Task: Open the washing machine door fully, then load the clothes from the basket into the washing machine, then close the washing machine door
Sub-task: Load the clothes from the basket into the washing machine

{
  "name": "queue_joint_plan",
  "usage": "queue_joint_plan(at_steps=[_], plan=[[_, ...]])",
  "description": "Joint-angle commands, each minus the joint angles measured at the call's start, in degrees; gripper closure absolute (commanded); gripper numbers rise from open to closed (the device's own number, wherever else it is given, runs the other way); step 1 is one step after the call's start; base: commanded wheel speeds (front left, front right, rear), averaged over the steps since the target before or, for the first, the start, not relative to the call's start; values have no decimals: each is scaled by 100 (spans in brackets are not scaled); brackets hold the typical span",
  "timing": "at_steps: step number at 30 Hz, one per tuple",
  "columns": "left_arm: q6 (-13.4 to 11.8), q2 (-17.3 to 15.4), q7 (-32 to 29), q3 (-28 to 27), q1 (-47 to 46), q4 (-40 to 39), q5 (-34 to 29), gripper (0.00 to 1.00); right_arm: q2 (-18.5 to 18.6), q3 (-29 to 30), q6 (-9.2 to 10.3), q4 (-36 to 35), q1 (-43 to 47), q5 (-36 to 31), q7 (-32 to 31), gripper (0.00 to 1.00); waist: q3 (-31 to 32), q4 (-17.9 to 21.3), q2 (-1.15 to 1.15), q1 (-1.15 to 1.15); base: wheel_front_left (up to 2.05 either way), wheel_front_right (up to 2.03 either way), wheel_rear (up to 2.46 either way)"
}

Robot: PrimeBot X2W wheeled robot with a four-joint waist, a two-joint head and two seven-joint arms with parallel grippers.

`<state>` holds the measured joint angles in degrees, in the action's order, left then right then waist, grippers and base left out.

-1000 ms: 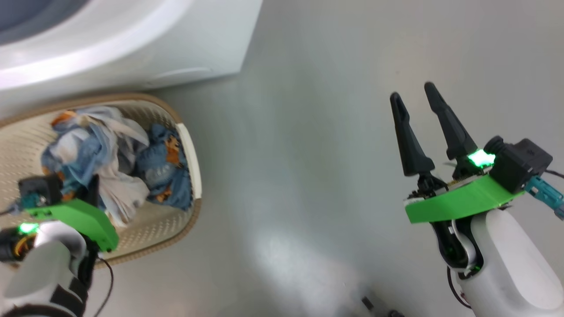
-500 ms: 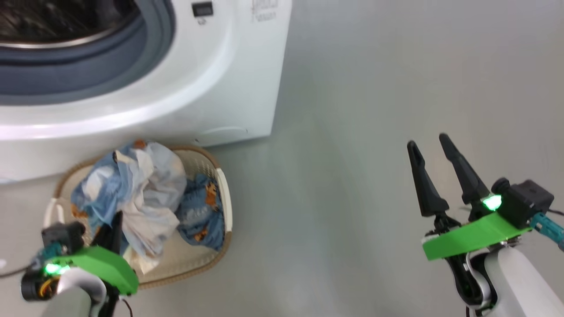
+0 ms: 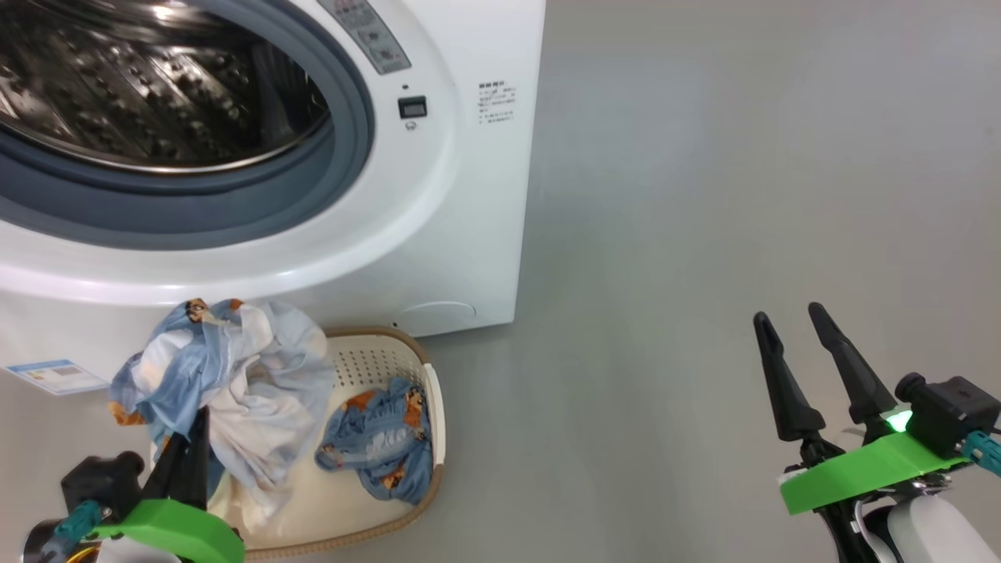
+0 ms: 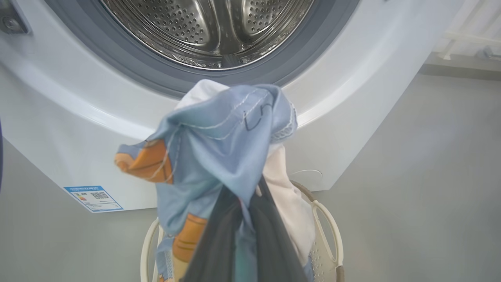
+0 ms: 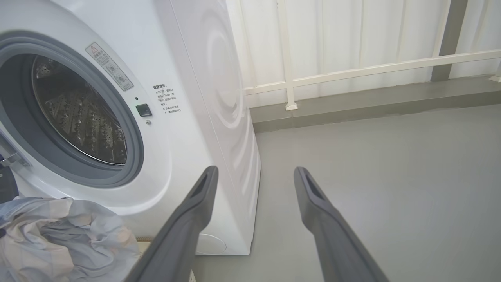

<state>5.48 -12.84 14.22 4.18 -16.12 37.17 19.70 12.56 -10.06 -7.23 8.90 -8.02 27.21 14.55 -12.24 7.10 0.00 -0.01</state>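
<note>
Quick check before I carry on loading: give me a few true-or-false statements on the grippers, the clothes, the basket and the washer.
1. The left gripper is shut on a bundle of clothes. True.
2. The right gripper holds a garment. False: it is open and empty, above the floor.
3. A blue garment lies in the basket. True.
4. Clothes lie in the drum. False: the part in view is bare steel.
5. The washing machine is closed. False: its opening is uncovered.
</note>
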Motion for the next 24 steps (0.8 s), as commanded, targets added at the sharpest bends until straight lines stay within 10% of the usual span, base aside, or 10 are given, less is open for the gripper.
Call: queue_joint_plan(at_steps=[1, 24], plan=[[-33, -115, 77, -290, 80, -324, -124, 100, 113, -34, -25, -140, 87, 25, 45, 0, 194, -88, 0, 1, 0, 0, 0], [17, 521, 77, -1339, 1591, -2540, -748, 100, 78, 268, -25, -165, 490, 14, 45, 0, 501, -164, 0, 1, 0, 0, 0]])
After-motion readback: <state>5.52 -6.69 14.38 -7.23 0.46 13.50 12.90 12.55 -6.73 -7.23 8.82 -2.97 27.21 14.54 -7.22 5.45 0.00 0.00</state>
